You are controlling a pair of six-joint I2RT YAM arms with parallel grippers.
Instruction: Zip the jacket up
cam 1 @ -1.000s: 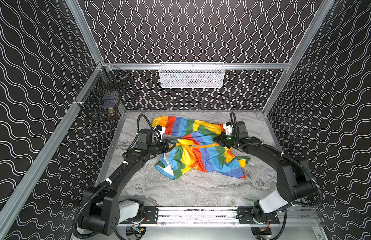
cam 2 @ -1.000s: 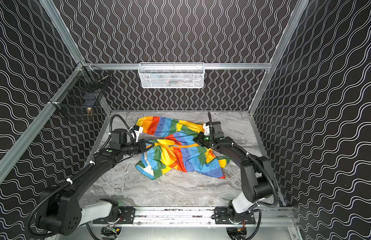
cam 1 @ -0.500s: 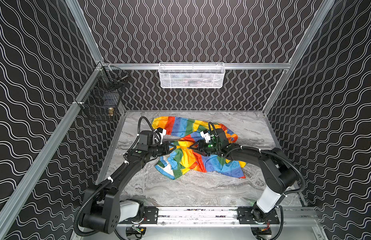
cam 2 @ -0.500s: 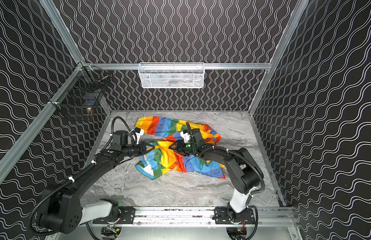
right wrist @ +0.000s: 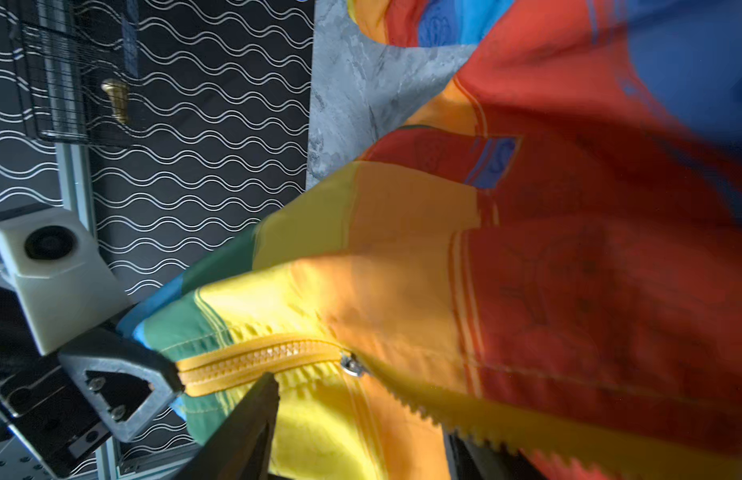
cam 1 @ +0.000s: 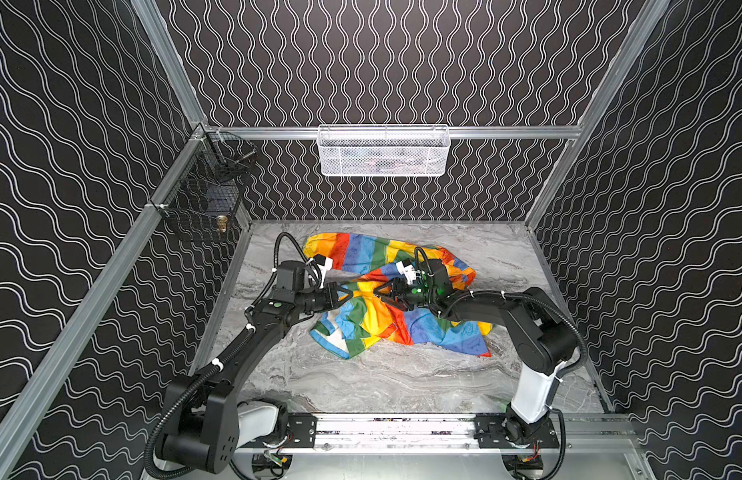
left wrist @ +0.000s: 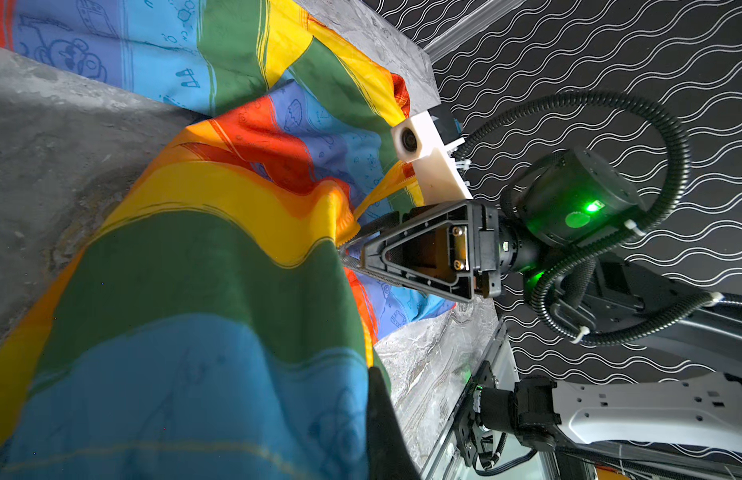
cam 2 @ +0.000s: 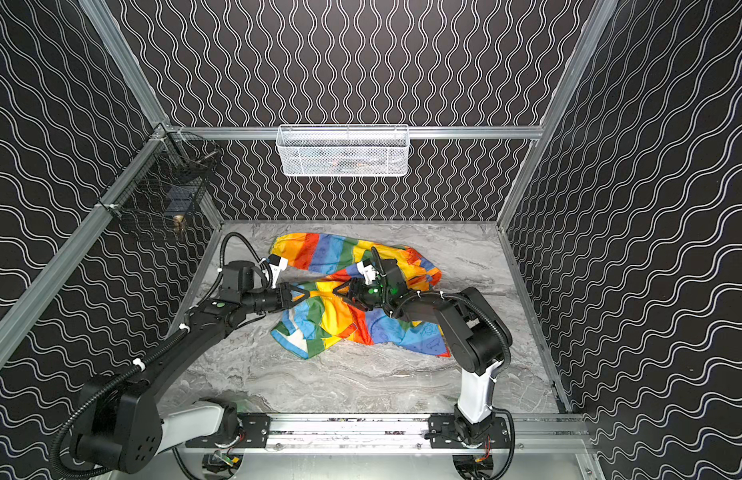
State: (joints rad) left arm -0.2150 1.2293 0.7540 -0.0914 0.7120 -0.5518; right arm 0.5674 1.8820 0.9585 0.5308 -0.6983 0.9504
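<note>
Rainbow-striped jacket (cam 1: 373,322) lies crumpled on the grey marble table (cam 1: 361,386), in the middle and towards the far side, with both arms reaching in over it.

On the left, the left gripper (cam 1: 347,292) is pinched narrow on the bottom end of the orange zipper (right wrist: 257,357) and holds that end lifted off the table. From its fingertips the teeth run meshed for a short stretch up to the small metal slider (right wrist: 352,365). Beyond the slider the two rows of teeth part and the front is open, so most of the closing looks yet to be done.

Further right, the right gripper (cam 1: 379,293) faces the left one with its jaws spread wide and holding nothing. One finger (right wrist: 244,428) sits just beside the closed stretch, short of the slider.

The step in hand looks like taking hold of the slider. The next move calls for the right gripper to line up on it, close firmly on so small a piece, then draw it to the right along the teeth while the left keeps the bottom end taut. The thin, slippery cloth bunched near the slider could get caught.
</note>
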